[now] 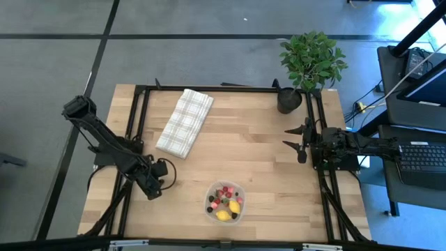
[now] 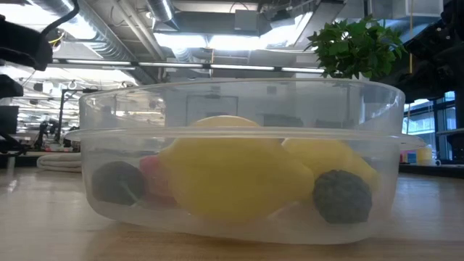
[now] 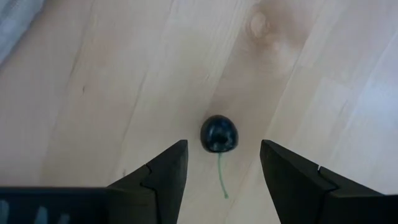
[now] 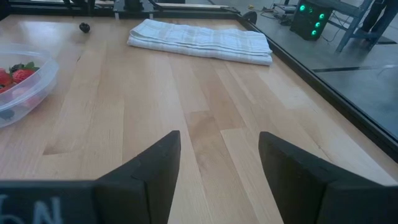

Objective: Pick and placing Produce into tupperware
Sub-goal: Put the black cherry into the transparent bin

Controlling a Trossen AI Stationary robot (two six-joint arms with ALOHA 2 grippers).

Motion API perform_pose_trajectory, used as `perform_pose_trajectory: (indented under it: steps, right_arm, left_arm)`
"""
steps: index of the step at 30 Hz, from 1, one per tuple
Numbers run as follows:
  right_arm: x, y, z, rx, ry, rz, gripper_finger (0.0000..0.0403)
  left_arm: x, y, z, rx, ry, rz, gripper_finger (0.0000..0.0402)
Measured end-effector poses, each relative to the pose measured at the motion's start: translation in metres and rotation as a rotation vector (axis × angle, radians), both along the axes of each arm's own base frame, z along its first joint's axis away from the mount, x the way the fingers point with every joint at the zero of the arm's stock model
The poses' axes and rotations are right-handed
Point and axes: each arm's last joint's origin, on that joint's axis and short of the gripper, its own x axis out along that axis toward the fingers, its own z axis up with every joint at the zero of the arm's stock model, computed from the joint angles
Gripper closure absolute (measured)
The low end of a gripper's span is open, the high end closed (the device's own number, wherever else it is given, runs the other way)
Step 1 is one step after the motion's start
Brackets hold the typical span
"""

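The tupperware [image 1: 210, 203], a round clear bowl, stands near the table's front edge. It holds the produce [image 1: 224, 201]: red and dark berries and two yellow lemons [image 2: 232, 174]. One dark cherry [image 3: 219, 133] with a thin green stem lies alone on the bare wood at the left, also seen far off as the cherry [image 4: 84, 27]. My left gripper [image 3: 224, 155] hangs open above it, pointing down, a finger on either side and touching nothing. My right gripper [image 1: 301, 143] waits open at the table's right side, its fingers [image 4: 155, 168] bare.
A folded checked cloth [image 1: 185, 120] lies at the far left of the table. A potted plant [image 1: 311, 59] in a black pot [image 1: 289, 100] stands at the far right corner. Black frame rails [image 1: 139, 132] run along the table's sides. Bare wood lies between cloth and bowl.
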Motion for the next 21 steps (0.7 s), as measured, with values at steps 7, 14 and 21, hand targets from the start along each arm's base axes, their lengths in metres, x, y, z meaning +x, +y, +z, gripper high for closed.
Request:
perform_pose_trajectory:
  steps: [7, 14, 21]
  right_arm:
    - [0.0, 0.0, 0.0, 0.0, 0.001, 0.0, 0.0184]
    - [0.0, 0.0, 0.0, 0.002, 0.0, -0.001, 0.0184]
    - [0.0, 0.0, 0.0, 0.003, 0.0, -0.001, 0.0184]
  left_arm:
    - [0.003, -0.005, -0.015, 0.014, 0.11, -0.01, 0.0208]
    - [0.008, -0.01, -0.027, 0.023, 0.137, 0.042, 0.0208]
    - [0.008, -0.014, -0.035, -0.026, 0.239, 0.032, 0.0208]
